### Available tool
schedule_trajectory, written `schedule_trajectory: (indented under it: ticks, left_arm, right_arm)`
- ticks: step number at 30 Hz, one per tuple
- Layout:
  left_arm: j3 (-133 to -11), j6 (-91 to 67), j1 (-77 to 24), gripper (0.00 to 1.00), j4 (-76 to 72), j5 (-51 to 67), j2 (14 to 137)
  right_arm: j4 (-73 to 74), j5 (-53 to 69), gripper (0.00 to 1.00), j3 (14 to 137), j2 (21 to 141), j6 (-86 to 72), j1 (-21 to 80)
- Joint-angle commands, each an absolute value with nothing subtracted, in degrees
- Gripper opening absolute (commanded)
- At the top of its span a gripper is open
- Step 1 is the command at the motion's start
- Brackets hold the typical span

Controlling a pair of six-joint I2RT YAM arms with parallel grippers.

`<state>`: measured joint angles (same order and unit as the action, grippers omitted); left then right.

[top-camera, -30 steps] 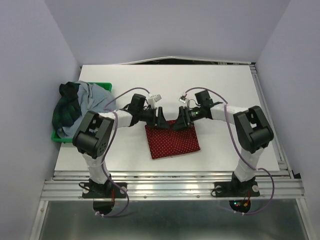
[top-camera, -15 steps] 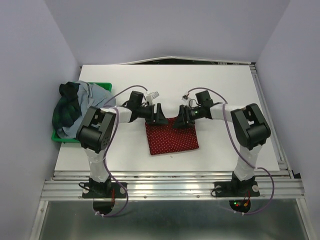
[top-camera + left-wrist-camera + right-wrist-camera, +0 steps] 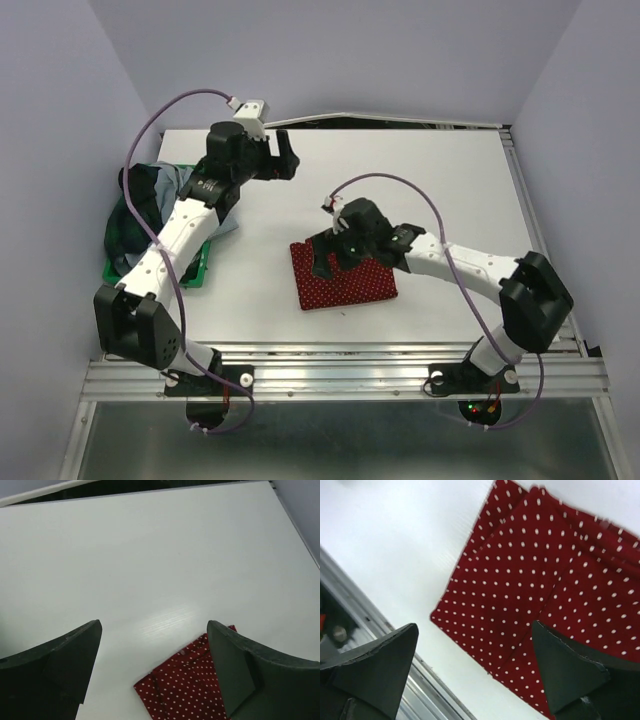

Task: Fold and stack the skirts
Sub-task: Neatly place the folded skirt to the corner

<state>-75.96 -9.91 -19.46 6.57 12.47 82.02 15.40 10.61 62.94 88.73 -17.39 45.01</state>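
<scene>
White table (image 3: 450, 170) bears folded red skirt (image 3: 345, 292) just below spread right fingers (image 3: 375, 665).

Three skirts (red (image 3: 335, 290), plaid (image 3: 128, 225), grey-blue (image 3: 172, 185)), one tray (image 3: 192, 272), two pincers (image 3: 283, 155) (image 3: 325, 262).

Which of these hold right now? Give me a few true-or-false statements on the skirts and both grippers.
1. The red skirt lies folded on the table. True.
2. The left gripper holds the red skirt. False: it is open, empty and raised.
3. The right gripper is open over the red skirt. True.
4. The plaid skirt is stacked on the red skirt. False: it is heaped at the tray with the grey-blue skirt.
</scene>
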Motion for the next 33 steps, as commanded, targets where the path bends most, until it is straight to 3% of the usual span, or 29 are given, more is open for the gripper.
schedule_trajectory:
  ticks: [1,13,16,23,29,33]
  left_arm:
    - [-75.50,-8.17,-15.65,0.99,13.89,3.08,80.43]
    - [-68.47,-7.21,-14.24,0.99,12.04,0.70,74.45]
    - [-67.94,-5.54,-14.15,0.99,12.48,1.31,74.44]
    - [-71.01,-0.35,-14.15,0.99,16.70,8.69,79.10]
    - [-73.21,2.81,-14.15,0.99,17.93,14.76,82.44]
    - [-76.11,3.78,-14.15,0.99,20.21,19.06,85.07]
  right_arm:
    - [19.42,-4.21,1.00,62.40,94.47,-20.04,47.55]
    - [20.83,-16.79,0.99,65.13,112.40,-24.09,47.38]
    - [22.67,-14.77,0.95,65.48,114.00,-19.36,42.20]
    - [25.31,-8.62,1.00,65.21,112.06,-6.09,25.24]
    - [26.54,3.48,1.00,72.15,113.90,8.95,11.97]
    - [29.70,5.18,1.00,80.32,119.69,15.81,5.74]
